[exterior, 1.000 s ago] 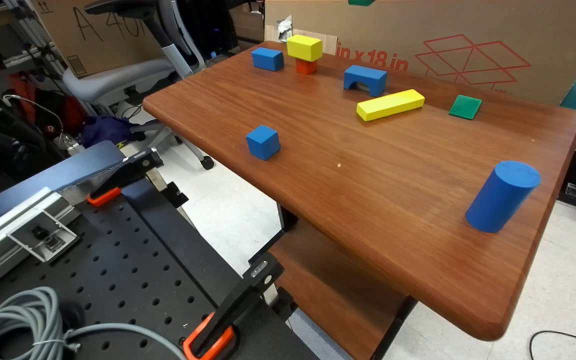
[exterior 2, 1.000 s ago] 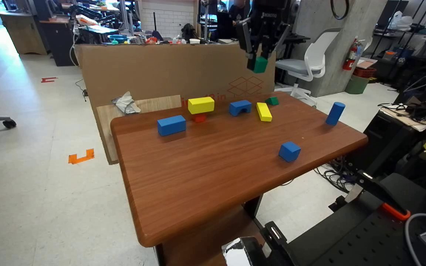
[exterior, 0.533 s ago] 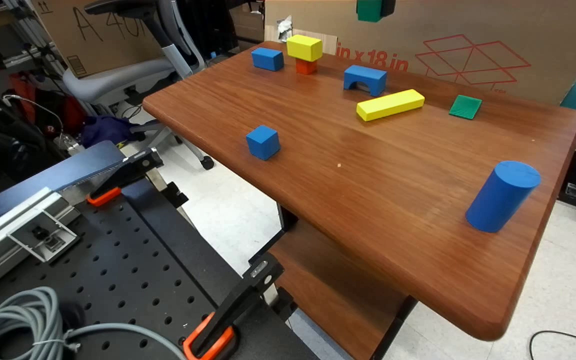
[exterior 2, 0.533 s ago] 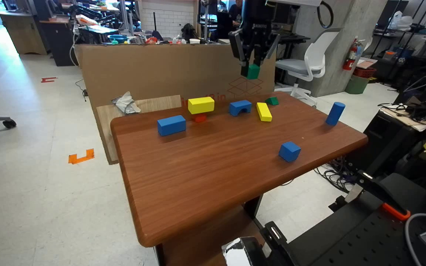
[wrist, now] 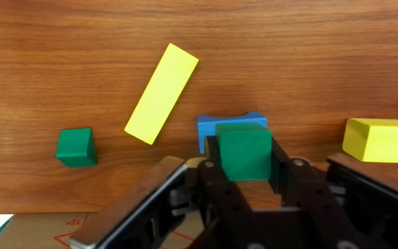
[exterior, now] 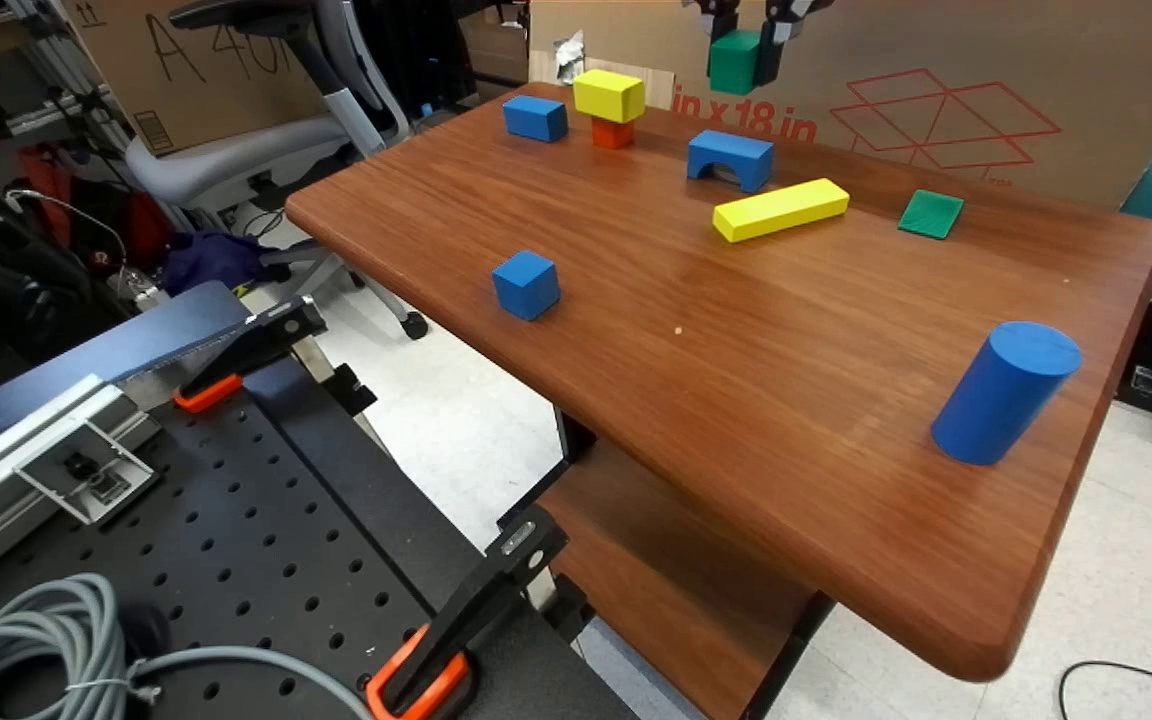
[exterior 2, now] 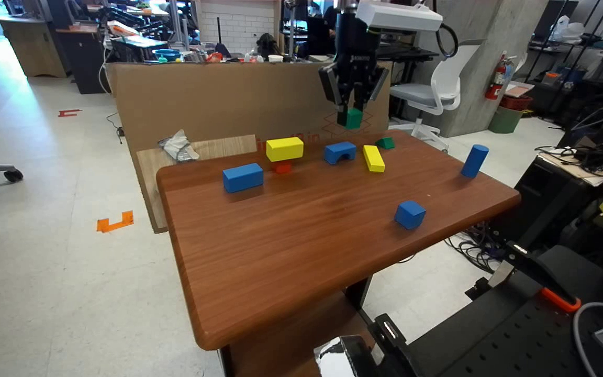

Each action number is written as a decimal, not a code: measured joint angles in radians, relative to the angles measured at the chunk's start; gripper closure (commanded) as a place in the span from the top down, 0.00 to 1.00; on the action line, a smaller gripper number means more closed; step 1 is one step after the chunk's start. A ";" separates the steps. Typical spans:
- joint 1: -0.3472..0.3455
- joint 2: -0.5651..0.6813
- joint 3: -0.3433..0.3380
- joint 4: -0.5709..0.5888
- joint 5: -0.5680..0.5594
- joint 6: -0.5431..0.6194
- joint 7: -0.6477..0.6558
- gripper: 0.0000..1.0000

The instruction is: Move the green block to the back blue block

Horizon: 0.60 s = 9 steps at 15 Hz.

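Note:
The green block [exterior: 734, 66] is a small dark-green cube held in the air. My gripper [exterior 2: 350, 112] is shut on it, one finger on each side. The cube also shows in an exterior view [exterior 2: 354, 119] and in the wrist view [wrist: 245, 154]. The back blue block [exterior: 733, 152] is a low oblong block with an arched cut-out, standing near the table's back edge; it also shows in an exterior view [exterior 2: 339, 150]. In the wrist view the cube and a finger cover part of the back blue block [wrist: 206, 129]. The cube is above it, apart from it.
A yellow bar [exterior: 782, 210] lies close to the back blue block. A green wedge [exterior 2: 385, 143], a yellow block [exterior 2: 285, 149] on a red block [exterior 2: 281, 167], a blue block [exterior 2: 243, 178], a blue cube [exterior: 527, 286] and a blue cylinder [exterior: 1006, 392] stand around. Cardboard [exterior 2: 228, 99] rises behind the table.
My gripper has come down with the green block and moved left in the exterior view that shows the arm. The blocks on the table have not moved.

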<state>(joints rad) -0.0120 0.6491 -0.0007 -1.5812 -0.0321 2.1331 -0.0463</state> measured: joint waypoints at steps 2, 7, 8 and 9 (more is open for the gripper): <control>0.002 0.018 0.001 0.014 0.000 -0.009 -0.002 0.09; 0.002 0.056 0.001 0.056 0.000 -0.038 -0.003 0.09; 0.002 0.062 0.001 0.063 0.000 -0.040 -0.003 0.09; 0.002 0.068 0.001 0.070 0.000 -0.044 -0.003 0.09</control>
<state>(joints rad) -0.0098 0.7174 0.0006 -1.5110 -0.0321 2.0894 -0.0497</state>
